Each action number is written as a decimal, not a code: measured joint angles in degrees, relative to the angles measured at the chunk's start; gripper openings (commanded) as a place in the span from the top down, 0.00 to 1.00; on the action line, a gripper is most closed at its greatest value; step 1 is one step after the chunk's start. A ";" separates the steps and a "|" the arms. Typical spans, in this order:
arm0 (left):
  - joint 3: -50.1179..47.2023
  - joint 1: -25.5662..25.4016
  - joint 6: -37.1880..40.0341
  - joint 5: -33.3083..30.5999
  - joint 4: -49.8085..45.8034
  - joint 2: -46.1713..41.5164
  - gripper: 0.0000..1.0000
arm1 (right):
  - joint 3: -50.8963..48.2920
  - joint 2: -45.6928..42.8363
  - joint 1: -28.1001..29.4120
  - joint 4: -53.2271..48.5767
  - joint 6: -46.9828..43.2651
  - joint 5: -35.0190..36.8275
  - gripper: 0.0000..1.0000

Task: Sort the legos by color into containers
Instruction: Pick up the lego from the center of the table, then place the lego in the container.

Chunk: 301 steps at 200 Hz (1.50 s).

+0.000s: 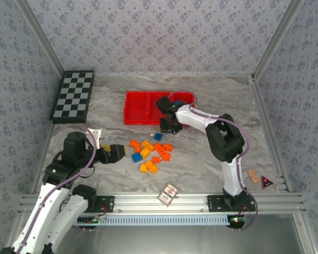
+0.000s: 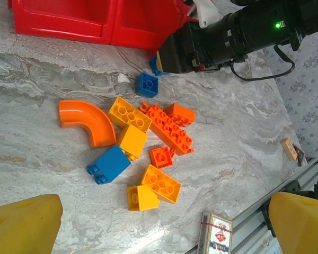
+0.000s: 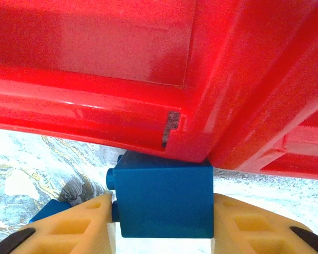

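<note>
Down at the bottom of the right wrist view, a chunky blue plastic lego brick (image 3: 164, 198) sits between the two yellow fingers (image 3: 79, 227), and the right gripper (image 1: 167, 126) is still closing on it. The brick is jammed right up against the outer wall of the long bright-red plastic tray (image 1: 138, 108), just under a dark nick in the rim near a divider. Can't tell if it's lifted or resting on the table. A second bit of blue (image 3: 47, 211) pokes out lower left, mostly hidden behind a finger.

From the top camera the right gripper and arm cover that brick and a good chunk of the tray's middle and right compartments, so what's in those is hard to say. The left gripper (image 1: 121, 151) is spread wide, nothing in it; its wrist view cuts both fingers off at the bottom corners. That view also has the loose pile of yellow, orange and blue plastic legos (image 2: 167, 127) mid-frame, the tray chopped off along the top edge and a small patterned card (image 2: 216, 235) clipped at the bottom.

Surface is a grey-white marbled tabletop (image 1: 201, 169), with a black-and-white checkerboard (image 1: 74, 96) upper left, an aluminium rail (image 1: 127, 201) along the near edge and flowery grey wallpaper walls (image 1: 148, 37)
</note>
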 measured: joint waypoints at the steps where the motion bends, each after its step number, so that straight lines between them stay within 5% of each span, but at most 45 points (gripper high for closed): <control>1: 0.02 0.00 0.00 0.00 0.02 0.00 0.00 | 0.00 -0.02 0.04 0.00 0.15 0.00 0.67; 90: 0.02 -0.66 0.04 -0.81 0.04 -0.07 0.00 | 1.27 -11.93 1.92 -3.48 -2.56 -3.10 0.68; 132: -0.11 -2.14 0.52 -0.63 0.55 -1.40 0.00 | 8.44 -15.21 -3.26 -6.49 -5.64 -3.02 0.69; 183: -0.11 -5.81 0.94 -2.16 0.44 0.33 0.00 | 14.62 -7.69 -12.81 -8.92 -7.52 -3.17 0.70; 301: -0.11 -6.75 0.94 -2.82 0.46 -0.44 0.00 | 33.11 8.98 -14.03 -15.78 -10.34 -1.22 0.68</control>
